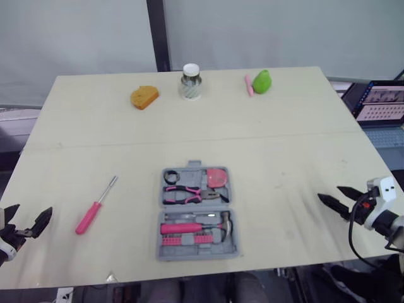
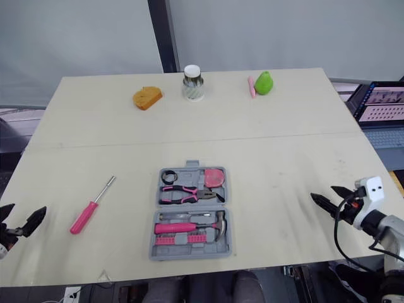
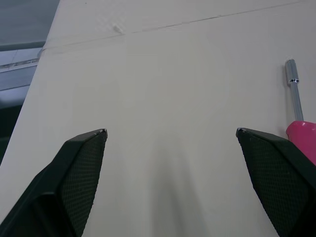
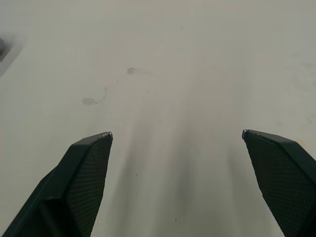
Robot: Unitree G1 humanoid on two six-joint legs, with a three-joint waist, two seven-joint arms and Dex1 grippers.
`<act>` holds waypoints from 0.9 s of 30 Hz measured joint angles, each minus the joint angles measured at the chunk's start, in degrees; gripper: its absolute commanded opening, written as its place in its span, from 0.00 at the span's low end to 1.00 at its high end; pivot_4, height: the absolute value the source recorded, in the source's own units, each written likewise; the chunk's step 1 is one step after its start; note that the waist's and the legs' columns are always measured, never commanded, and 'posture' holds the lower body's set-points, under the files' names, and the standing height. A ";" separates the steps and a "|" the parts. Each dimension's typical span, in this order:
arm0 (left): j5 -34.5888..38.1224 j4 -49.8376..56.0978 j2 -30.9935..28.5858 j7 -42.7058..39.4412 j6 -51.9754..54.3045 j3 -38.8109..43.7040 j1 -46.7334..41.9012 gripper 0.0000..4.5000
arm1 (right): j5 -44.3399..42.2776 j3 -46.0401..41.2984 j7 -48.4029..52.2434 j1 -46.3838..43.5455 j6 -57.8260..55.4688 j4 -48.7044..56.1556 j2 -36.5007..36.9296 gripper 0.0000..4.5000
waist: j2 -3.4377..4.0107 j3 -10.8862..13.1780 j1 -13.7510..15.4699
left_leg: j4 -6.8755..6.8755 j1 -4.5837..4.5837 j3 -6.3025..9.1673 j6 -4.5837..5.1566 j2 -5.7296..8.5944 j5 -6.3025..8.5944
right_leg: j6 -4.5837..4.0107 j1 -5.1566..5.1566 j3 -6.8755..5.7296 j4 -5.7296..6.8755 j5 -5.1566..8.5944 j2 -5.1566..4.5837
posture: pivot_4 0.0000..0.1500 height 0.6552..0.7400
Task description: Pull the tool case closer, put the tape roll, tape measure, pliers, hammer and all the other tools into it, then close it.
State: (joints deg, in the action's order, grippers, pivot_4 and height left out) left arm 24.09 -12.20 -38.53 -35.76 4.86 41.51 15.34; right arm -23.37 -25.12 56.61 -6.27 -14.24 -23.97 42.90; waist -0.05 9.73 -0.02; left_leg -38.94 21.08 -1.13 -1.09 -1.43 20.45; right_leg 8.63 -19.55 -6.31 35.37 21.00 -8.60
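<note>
The tool case (image 1: 199, 253) lies open and flat on the table (image 1: 284, 145), at about 6 o'clock on the tabletop, close to the near edge. Its 12 o'clock half holds the black tape roll (image 1: 167, 177) in the 11 o'clock corner and the pink tape measure (image 1: 216, 177) in the 1 o'clock corner. The pink-handled pliers (image 1: 189, 194) lie crosswise just below them. In the 6 o'clock half the hammer (image 1: 192, 226) lies crosswise with its pink handle toward 9 o'clock and its head toward 3 o'clock. A row of pink bits (image 1: 186, 239) sits along that half's near side.

One tool is outside the case: a pink-handled screwdriver (image 1: 95, 207) on the bare table at the case's 9 o'clock, apart from it, with its metal shaft pointing toward 1 o'clock.

The left gripper (image 1: 26, 218) is farther out at 9 o'clock, beyond the screwdriver, near the table's edge. Its fingers are spread wide over bare wood and touch nothing. The right gripper (image 1: 329, 192) is at the case's 3 o'clock, well apart from it, and its fingers are likewise spread over the bare table.

Along the far edge stand an orange wedge-shaped object (image 1: 144, 96) at 11 o'clock, a white-lidded jar (image 1: 190, 82) at 12 o'clock, and a green pear-shaped object (image 1: 261, 81) at 1 o'clock, with a small pink stick (image 1: 249, 85) just beside it. Off the table at 2 o'clock is an open laptop (image 1: 379, 104).
</note>
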 measured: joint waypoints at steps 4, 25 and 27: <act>0.00 1.18 1.22 0.05 0.18 -0.54 1.11 1.00 | -0.04 0.01 0.02 0.37 0.14 0.48 0.00 0.99 | 0.00 0.00 -0.01 | 0.00 0.00 0.00 0.00 0.00 0.00 | 0.00 0.00 0.00 -0.01 0.00 -0.01 | 1.00 1.00; -5.11 17.79 2.02 4.29 14.95 -14.37 -0.94 1.00 | -11.46 31.65 1.88 -19.22 -25.98 45.33 -5.13 0.99 | -0.08 0.09 1.43 | -0.22 0.08 0.20 -0.05 -0.02 0.11 | 0.00 0.00 -0.03 0.14 0.00 0.05 | 1.00 1.00; -5.62 17.01 1.56 4.31 15.66 -15.52 -2.84 1.00 | -11.34 31.72 1.52 -19.37 -25.97 45.43 -5.50 0.99 | -0.08 0.09 1.33 | -0.20 0.08 0.19 -0.04 0.01 0.12 | 0.00 -0.01 -0.03 0.14 0.00 0.03 | 1.00 1.00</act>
State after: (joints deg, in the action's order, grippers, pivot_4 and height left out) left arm 18.47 4.81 -36.96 -31.45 20.53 25.99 12.51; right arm -34.71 6.60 58.13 -25.64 -40.21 21.46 37.40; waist -0.14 9.82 1.31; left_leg -39.14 21.16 -0.94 -1.13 -1.42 20.57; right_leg 8.63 -19.56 -6.34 35.51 21.00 -8.56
